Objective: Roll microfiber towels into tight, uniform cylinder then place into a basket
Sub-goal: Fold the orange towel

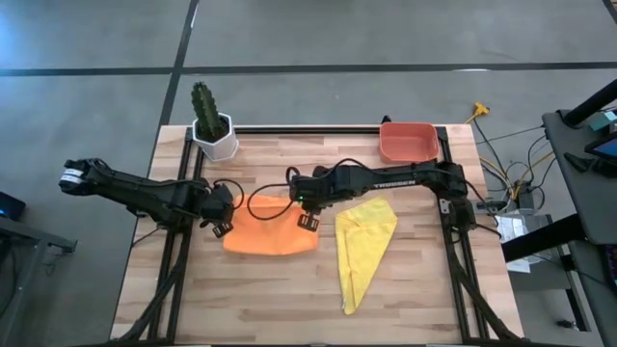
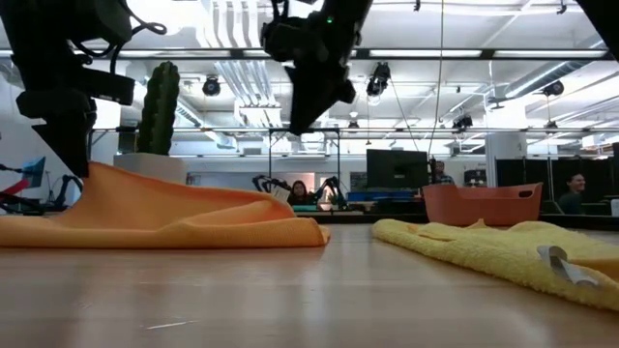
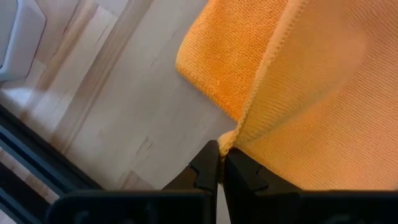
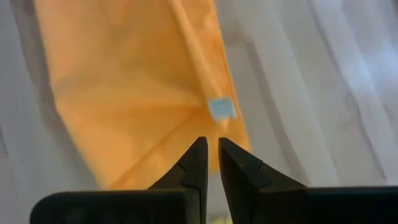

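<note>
left gripper (image 1: 221,227): jaws shut on the hem at the left edge of the orange towel (image 1: 273,231), lifting that edge off the wood so the cloth slopes down from the pinch.
right gripper (image 1: 307,222): jaws nearly together with a thin slit between them, nothing held; it hangs above the orange towel's right end, clear of the cloth.
orange towel: left of the table's middle, between the two grippers; a small white tag (image 4: 221,109) shows near the right gripper's tips.
yellow towel (image 1: 362,246): just right of the orange one, loosely folded to a long wedge narrowing toward the table's near edge.
basket (image 1: 408,141): at the far right corner, well apart from both towels.
cactus pot (image 1: 214,138): at the far left corner, behind the left arm.
table (image 1: 415,280): bare wood near the front edge and right of the yellow towel; dark frame rails run along both sides.
</note>
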### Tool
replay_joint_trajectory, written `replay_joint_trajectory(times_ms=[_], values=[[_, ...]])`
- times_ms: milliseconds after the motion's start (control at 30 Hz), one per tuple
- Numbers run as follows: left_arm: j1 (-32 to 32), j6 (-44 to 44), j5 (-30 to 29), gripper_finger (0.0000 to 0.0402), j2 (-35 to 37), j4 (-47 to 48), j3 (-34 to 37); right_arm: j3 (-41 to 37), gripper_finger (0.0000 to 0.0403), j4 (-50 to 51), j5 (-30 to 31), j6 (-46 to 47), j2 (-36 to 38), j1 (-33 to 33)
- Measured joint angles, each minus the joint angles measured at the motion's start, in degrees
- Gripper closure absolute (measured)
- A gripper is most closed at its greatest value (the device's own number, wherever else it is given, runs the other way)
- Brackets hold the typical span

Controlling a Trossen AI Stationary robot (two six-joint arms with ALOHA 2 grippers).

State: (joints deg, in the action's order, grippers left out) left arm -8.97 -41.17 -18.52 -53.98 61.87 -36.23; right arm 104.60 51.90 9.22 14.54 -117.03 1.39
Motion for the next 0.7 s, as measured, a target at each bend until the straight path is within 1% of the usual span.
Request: replay_joint_trajectory(times_ms=[100,167,367,467,533,633,700], values=[[0.0,-0.22,0.49,0.0402,0.1,0.0,-0.14,0.0,0.0349,-3.65,-1.99,-4.07,-0.83,0.13],[0.0,-0.33,0.91,0.0402,0.13,-0.12,-0.35,0.0,0.033,-5.07,-3.59,-5.72,-1.12,0.19],[-0.01,-0.4,3.05,0.0402,0.14,-0.05,-1.37,0.01,0.0241,-5.53,-3.43,-10.04,-3.37,0.16],[-0.02,-0.4,3.28,0.0402,0.18,-0.02,-1.77,-0.04,0.0194,-5.63,-2.41,-11.75,-5.51,0.2],[-0.02,-0.4,3.57,0.0402,0.24,0.0,-1.84,-0.04,0.0167,-5.68,-0.66,-12.21,-6.76,0.24],[0.0,-0.4,4.6,0.0402,0.26,0.02,-1.84,-0.04,0.0141,-5.43,1.36,-11.57,-8.18,0.48],[-0.02,-0.4,5.03,0.0402,0.26,0.06,-1.81,-0.04,0.0135,-5.39,3.71,-10.9,-8.73,0.58]])
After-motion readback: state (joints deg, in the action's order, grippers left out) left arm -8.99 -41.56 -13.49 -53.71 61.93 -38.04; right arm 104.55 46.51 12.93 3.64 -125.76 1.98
